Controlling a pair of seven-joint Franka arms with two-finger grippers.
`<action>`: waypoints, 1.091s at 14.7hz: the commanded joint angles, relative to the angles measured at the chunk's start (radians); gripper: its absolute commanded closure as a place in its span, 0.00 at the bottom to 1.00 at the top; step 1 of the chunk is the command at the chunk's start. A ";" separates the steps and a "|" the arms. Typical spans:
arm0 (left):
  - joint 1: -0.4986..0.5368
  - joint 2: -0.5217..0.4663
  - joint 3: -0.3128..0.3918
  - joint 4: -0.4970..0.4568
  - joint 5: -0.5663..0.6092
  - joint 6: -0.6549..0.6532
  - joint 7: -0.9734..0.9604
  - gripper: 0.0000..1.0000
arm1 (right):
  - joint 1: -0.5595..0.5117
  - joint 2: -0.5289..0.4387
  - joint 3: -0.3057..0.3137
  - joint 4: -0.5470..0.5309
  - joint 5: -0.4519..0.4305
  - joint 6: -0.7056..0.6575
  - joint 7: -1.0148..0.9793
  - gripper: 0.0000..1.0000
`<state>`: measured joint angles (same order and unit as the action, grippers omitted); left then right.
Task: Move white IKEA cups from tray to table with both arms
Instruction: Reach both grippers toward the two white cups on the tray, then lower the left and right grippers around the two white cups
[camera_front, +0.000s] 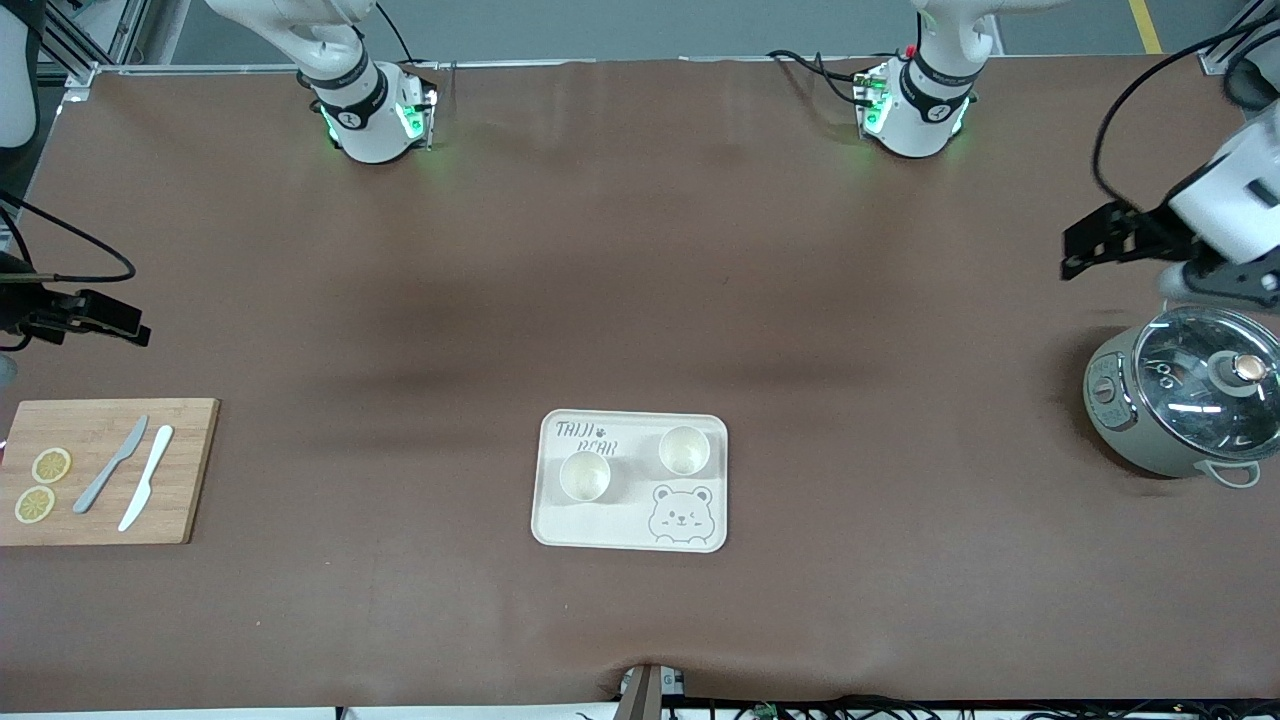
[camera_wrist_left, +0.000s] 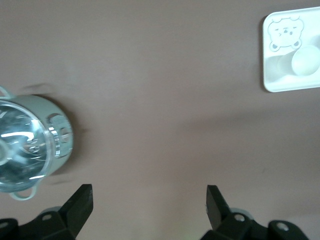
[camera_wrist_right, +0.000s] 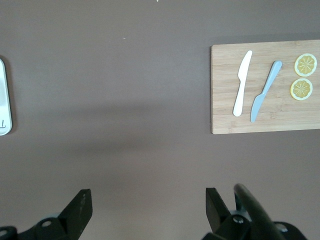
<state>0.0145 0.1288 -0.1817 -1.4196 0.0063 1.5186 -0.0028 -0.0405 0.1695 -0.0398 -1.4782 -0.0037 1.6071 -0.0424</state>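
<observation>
Meanwhile both cups (camera_front: 585, 474) sit on the tray (camera_front: 560, 525), well apart from either gripper (camera_front: 1090, 245).

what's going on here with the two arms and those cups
Nothing is being handled yet. Both white cups, one and the other, stand in the bear-print tray at the middle of the table. The left gripper hangs open over the table's left-arm end near a glass-lidded pot, holding nothing. The right gripper hangs open and empty at the right-arm end, near a wooden cutting board carrying two knives and two lemon slices.
</observation>
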 joint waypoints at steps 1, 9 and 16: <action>-0.045 0.118 -0.036 0.095 0.008 0.037 -0.097 0.00 | 0.034 -0.018 -0.002 -0.016 0.010 0.016 0.079 0.00; -0.355 0.411 0.045 0.257 0.018 0.207 -0.462 0.00 | 0.200 0.021 0.000 -0.013 0.019 0.105 0.360 0.00; -0.488 0.566 0.094 0.261 0.017 0.468 -0.554 0.00 | 0.362 0.163 -0.002 -0.001 0.027 0.298 0.653 0.00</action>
<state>-0.4463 0.6545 -0.1058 -1.2048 0.0102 1.9539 -0.5373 0.2898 0.2938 -0.0319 -1.4930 0.0149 1.8655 0.5423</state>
